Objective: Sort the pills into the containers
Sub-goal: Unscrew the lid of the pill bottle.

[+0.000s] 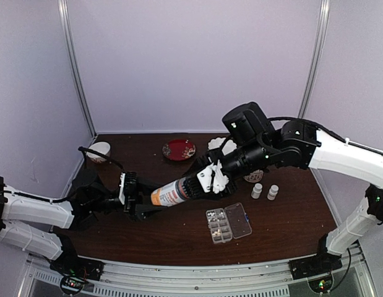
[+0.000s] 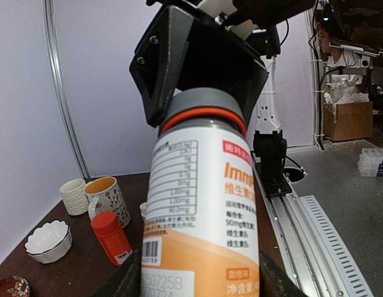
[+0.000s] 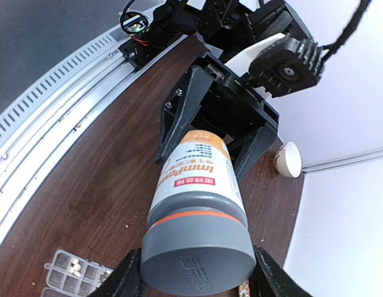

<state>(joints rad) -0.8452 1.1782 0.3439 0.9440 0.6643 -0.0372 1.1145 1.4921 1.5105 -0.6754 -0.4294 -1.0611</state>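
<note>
An orange-and-white bottle (image 1: 171, 193) with a grey cap (image 3: 197, 247) hangs tilted above the table between both arms. My left gripper (image 1: 138, 201) is shut on its base end, fingers (image 2: 126, 278) pressed on both sides of the label. My right gripper (image 1: 206, 179) is shut on the grey cap, and its black fingers (image 3: 126, 281) flank the cap. The clear pill box (image 1: 228, 224) lies open on the table below and to the right, its lid folded out. Tiny whitish pills (image 1: 217, 219) sit in some of its containers.
Two small white bottles (image 1: 257, 190) (image 1: 273, 192) stand right of the pill box. A red plate (image 1: 179, 149), a white cup (image 1: 99, 150) and a scalloped bowl (image 1: 219, 144) sit at the back. A red bottle (image 2: 111, 238) and a mug (image 2: 107, 199) stand nearby.
</note>
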